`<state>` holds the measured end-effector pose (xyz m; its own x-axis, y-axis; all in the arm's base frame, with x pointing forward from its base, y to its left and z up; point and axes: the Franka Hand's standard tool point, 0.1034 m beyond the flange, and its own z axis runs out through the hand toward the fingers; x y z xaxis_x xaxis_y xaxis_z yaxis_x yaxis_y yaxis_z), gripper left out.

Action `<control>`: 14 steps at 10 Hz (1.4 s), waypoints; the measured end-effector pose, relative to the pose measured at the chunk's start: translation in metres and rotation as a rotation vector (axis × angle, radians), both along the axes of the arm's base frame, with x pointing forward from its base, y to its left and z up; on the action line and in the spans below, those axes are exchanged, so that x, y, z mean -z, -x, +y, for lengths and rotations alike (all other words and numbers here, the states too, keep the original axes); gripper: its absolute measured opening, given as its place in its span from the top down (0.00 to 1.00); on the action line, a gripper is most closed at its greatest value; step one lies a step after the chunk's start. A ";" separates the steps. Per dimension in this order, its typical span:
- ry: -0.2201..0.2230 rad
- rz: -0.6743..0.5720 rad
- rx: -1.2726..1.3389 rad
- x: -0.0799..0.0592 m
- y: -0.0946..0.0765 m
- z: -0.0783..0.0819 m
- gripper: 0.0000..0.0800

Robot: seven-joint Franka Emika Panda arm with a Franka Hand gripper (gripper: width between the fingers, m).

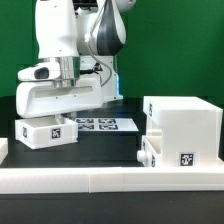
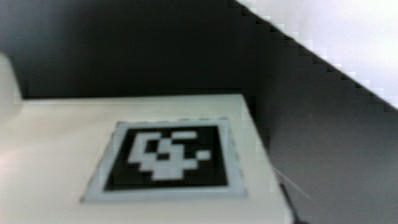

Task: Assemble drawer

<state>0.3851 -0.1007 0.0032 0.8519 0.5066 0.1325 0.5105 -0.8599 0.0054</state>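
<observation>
Exterior view: the box housing sits on the black table at the exterior view's right, close behind the low white rail that runs along the front. One knobbed tray looks already seated in the housing's side facing the exterior view's left — its front and knob stick out a little, so it may not be pushed fully home. The second tray is gripped by its wall at the exterior view's left, well apart from the housing, tag facing the camera. The arm hangs right above that tray; the gripper is low over it, its fingertips faint against the white body but clamped on the tray. The marker board lies flat behind, between tray and housing.

Wrist view: very close on a white side wall with a black-and-white tag, presumably the second tray's; black table beyond. No fingers show here, so no help on grip.

Judgement: roughly halfway — one tray in, one still to be carried over and slid into the housing.
</observation>
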 end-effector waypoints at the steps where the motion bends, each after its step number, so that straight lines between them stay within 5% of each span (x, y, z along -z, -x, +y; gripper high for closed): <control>1: 0.000 0.000 -0.002 -0.001 -0.001 0.001 0.95; 6: 0.002 -0.003 -0.091 -0.033 -0.044 0.028 0.95; 9: -0.016 0.038 -0.156 -0.050 -0.072 0.029 0.95; 12: -0.017 0.040 -0.164 -0.048 -0.070 0.030 0.95; 14: 0.022 0.032 -0.478 -0.047 -0.070 0.028 0.95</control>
<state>0.4549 -0.0727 0.0501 0.5266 0.8448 0.0949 0.8487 -0.5289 -0.0012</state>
